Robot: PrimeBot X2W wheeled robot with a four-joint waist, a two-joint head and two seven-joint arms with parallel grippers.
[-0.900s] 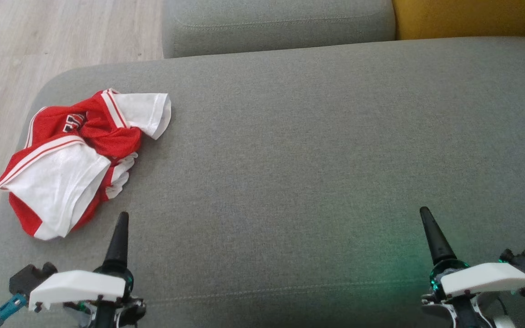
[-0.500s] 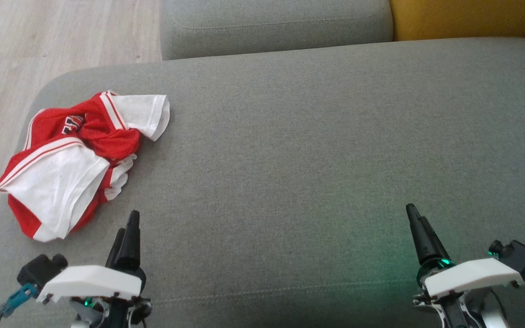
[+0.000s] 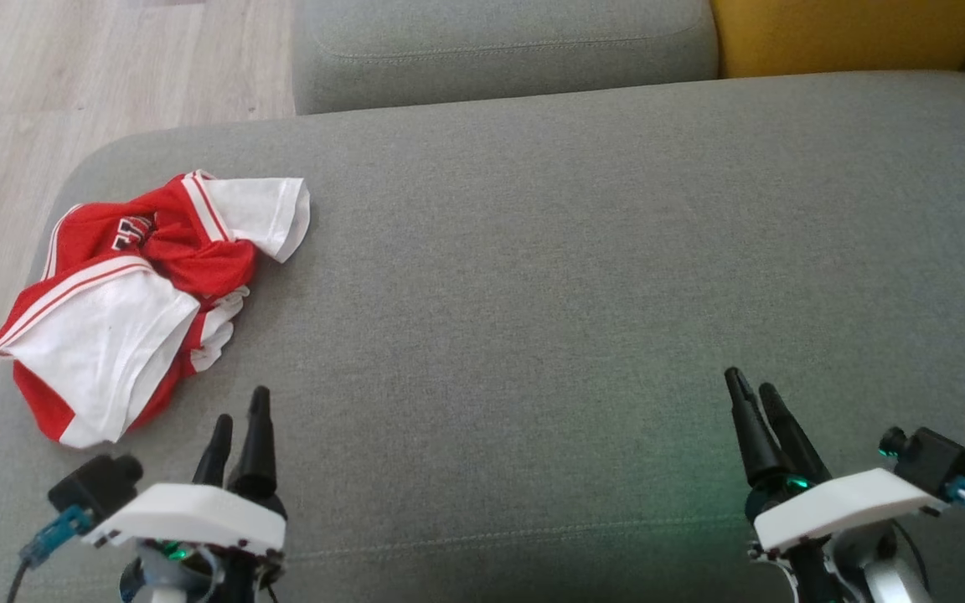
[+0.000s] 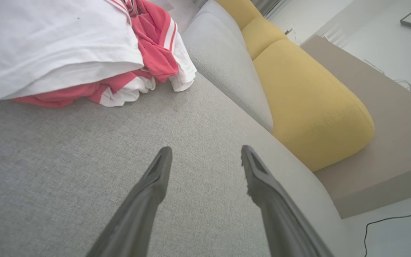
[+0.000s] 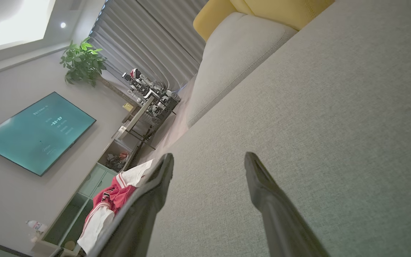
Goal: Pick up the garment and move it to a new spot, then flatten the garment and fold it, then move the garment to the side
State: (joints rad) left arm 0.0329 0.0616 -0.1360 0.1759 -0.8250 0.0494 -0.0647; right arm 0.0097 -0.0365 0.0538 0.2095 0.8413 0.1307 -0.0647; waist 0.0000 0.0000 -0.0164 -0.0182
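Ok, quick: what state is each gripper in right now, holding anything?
Left gripper: jaws open, holding nothing, over the sofa just short of the garment.
Right gripper: jaws open, holding nothing, over the sofa.

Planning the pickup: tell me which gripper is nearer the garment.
Left. The left gripper is just short of the garment, not touching; the right gripper is far to its right across the sofa.

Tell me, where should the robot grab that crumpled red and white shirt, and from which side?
Probably the bunched red fold at the middle of the garment: it stands proud of the flat white panels, so fingers can close around it. Come down from above with the left gripper, which is open and nearest.
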